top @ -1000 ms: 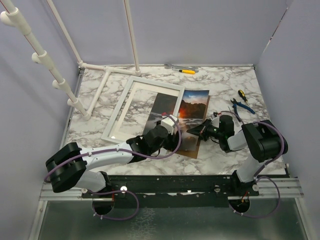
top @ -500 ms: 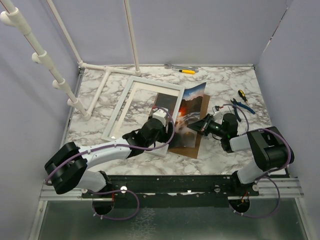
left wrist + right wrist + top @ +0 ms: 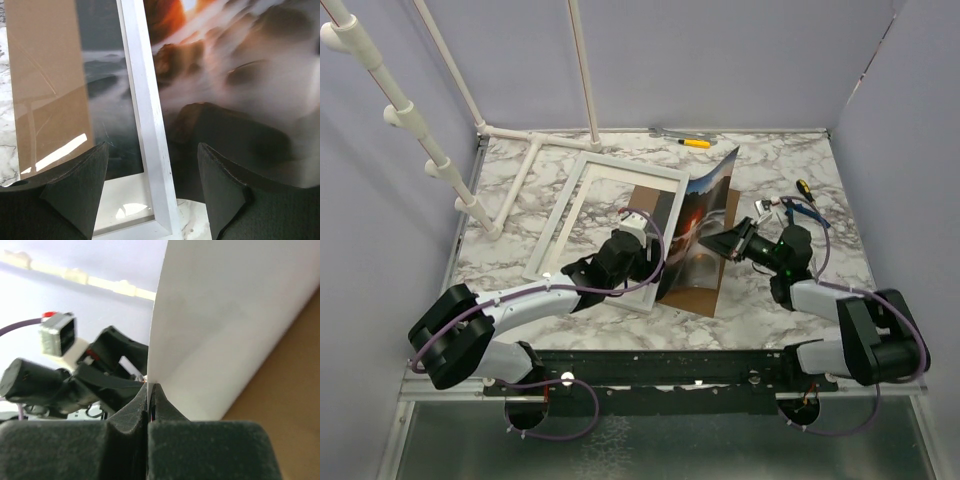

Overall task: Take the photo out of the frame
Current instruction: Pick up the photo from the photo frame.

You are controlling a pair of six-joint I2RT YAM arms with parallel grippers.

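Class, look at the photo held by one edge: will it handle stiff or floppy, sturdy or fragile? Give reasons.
Probably floppy: the photo, pinched at one edge by the right pincer, curls off the backing board. Likely light and easily creased, being a thin sheet.

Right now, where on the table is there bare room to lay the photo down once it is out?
Bare marble lies at the back right, between the photo, the yellow tool and the screwdriver, and at the near left, between the frame and the table's left edge. The middle is crowded: frame, backing board, left arm and right arm.
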